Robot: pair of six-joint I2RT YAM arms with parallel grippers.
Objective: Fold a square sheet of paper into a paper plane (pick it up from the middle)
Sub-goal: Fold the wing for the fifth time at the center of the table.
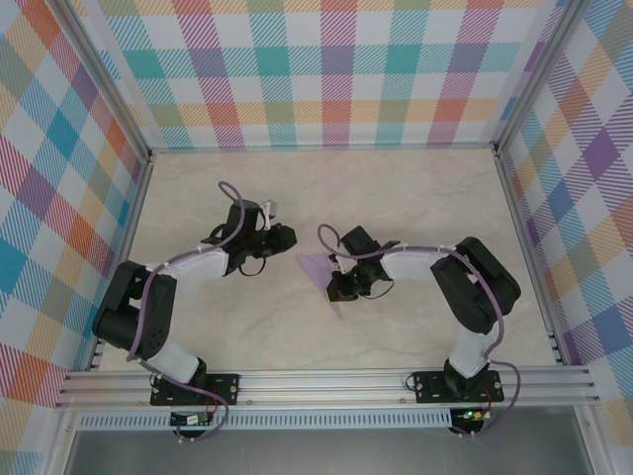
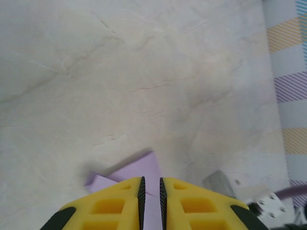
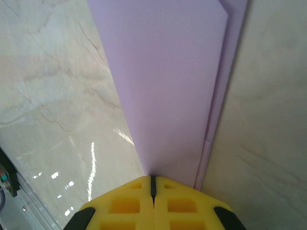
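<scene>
Lavender-purple paper sheet [image 1: 317,268] lies on the pale marbled counter [image 1: 425,198], folded into layered, tapered flaps. It looks roughly midway, with wings still to fold. Right gripper [image 3: 153,178] is clamped on its edge; left gripper [image 2: 150,181] hovers nearby, jaws narrowly apart.

a pale cream marble-patterned tabletop [image 1: 415,198], veined in faint grey-brown, forms the base of the enclosure. three walls of pastel plaid cloth stand around it: the back wall [image 1: 326,69], the left wall [image 1: 49,198] and the right wall [image 1: 584,198], all checked in teal, purple, orange, yellow and pink on white. slim silver metal posts [image 1: 109,89] run up the rear corners. a ribbed aluminium rail [image 1: 326,381] crosses the near edge, with a dull grey surface [image 1: 396,450] below it, perhaps the floor. the light is soft and even, and small white glints [image 3: 91,167] shine on the tabletop.
</scene>
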